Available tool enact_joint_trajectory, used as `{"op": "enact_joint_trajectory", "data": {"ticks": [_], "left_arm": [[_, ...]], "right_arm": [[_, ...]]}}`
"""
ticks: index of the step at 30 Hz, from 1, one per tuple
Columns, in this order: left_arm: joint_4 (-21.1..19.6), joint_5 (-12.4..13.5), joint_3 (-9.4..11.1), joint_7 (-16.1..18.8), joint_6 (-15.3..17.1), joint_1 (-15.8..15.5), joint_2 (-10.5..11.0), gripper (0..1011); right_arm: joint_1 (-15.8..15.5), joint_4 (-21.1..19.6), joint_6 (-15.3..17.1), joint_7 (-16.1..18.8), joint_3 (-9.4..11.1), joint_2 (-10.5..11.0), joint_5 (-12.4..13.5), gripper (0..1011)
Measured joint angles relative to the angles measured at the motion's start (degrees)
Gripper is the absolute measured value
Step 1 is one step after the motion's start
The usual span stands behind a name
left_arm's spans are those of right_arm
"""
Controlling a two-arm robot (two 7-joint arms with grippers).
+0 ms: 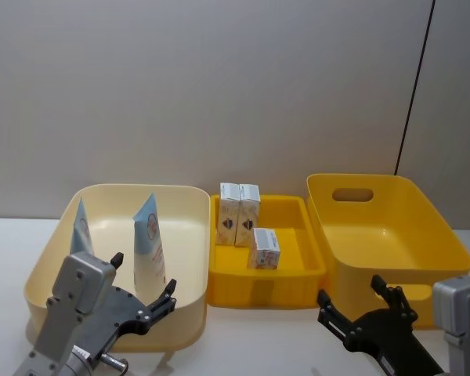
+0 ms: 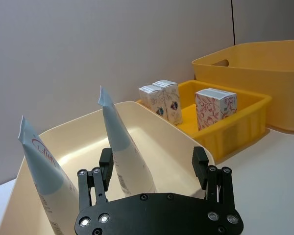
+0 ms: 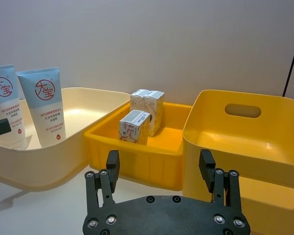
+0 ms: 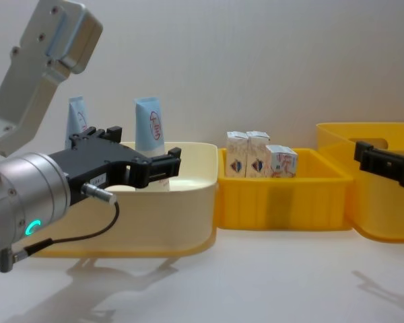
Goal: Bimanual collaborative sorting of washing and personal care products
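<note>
Head view: left gripper (image 1: 143, 276), jaws apart, empty, just before two squeeze tubes (image 1: 150, 235) in cream tub (image 1: 180, 215); right gripper (image 1: 350, 291) likewise, cartons (image 1: 264, 248) in yellow tray (image 1: 266, 290) beyond.

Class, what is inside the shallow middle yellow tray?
Three small white cartons stand in the shallow yellow plastic tray: two side by side at the back, one nearer the front. The floor around them is bare.
</note>
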Motion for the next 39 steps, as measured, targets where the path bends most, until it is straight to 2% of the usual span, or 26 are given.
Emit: {"op": "enact_joint_trajectory", "data": {"ticks": [39], "left_arm": [[0.0, 0.0, 0.0, 0.0, 0.0, 0.0, 0.0, 1003]], "right_arm": [[0.0, 0.0, 0.0, 0.0, 0.0, 0.0, 0.0, 1004]]}}
